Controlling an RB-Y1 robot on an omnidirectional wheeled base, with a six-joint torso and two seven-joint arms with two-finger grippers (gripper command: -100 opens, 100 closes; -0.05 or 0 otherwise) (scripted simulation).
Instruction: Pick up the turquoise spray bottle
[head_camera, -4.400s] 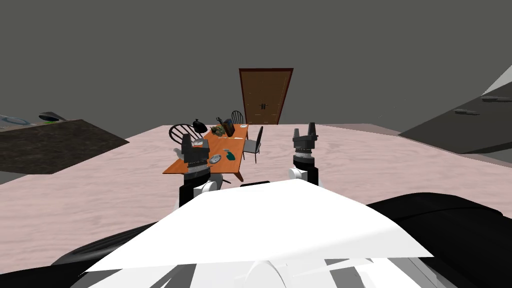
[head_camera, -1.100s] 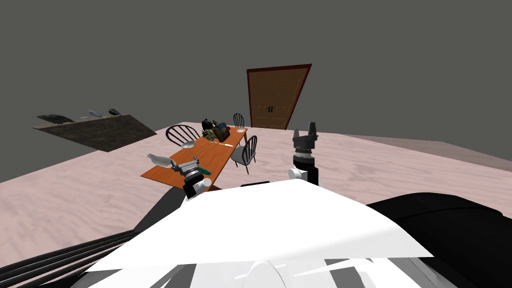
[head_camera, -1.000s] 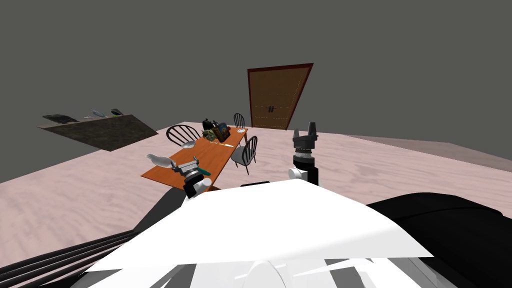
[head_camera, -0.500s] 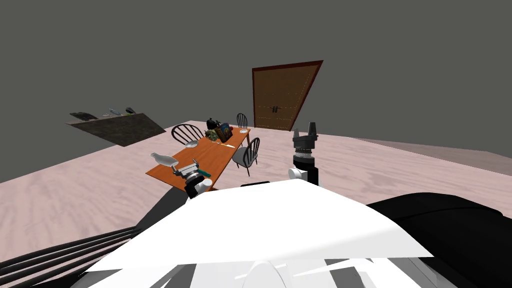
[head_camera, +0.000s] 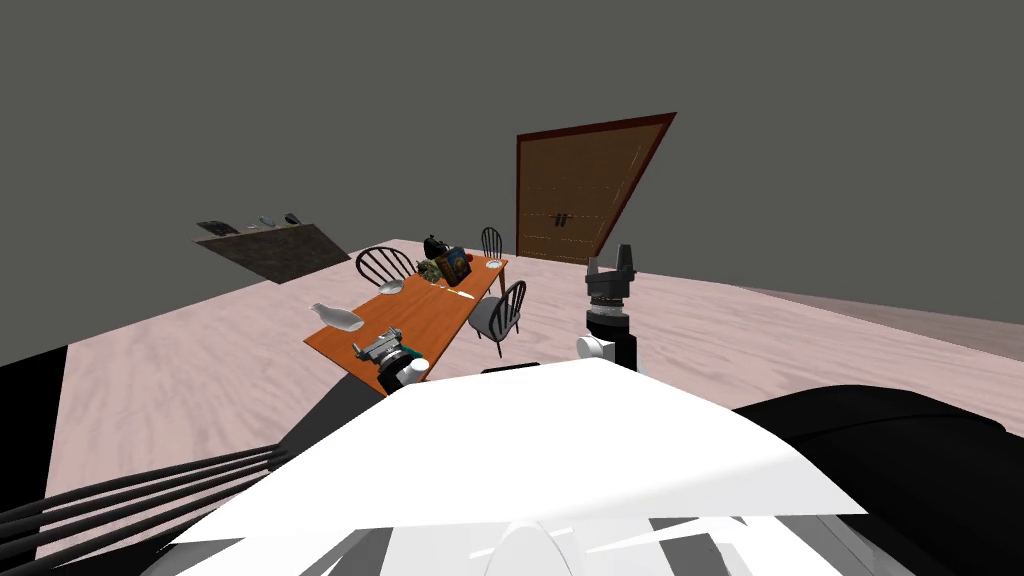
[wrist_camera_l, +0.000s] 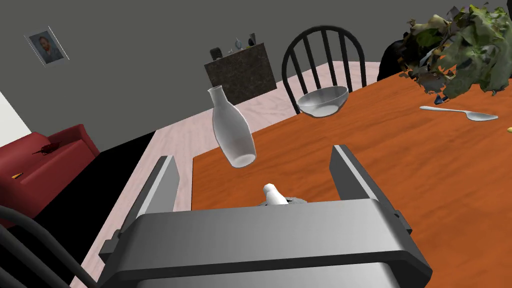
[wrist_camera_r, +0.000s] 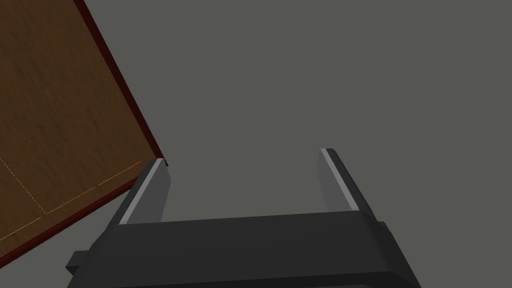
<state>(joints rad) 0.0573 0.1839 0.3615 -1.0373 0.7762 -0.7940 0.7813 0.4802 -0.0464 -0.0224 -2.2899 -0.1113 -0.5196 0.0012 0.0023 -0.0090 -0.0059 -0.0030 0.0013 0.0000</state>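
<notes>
Turned leftward; spray bottle (wrist_camera_l: 272, 193) pokes between left fingers (wrist_camera_l: 158, 186).

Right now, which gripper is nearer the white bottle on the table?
Left. The left gripper hangs over the table, the white bottle just ahead; right gripper is raised clear of the table.

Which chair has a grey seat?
The black spindle-back chair on the right of the long orange table. The round-backed chair by the clear bowl and the small far-end chair show just black backs.
</notes>
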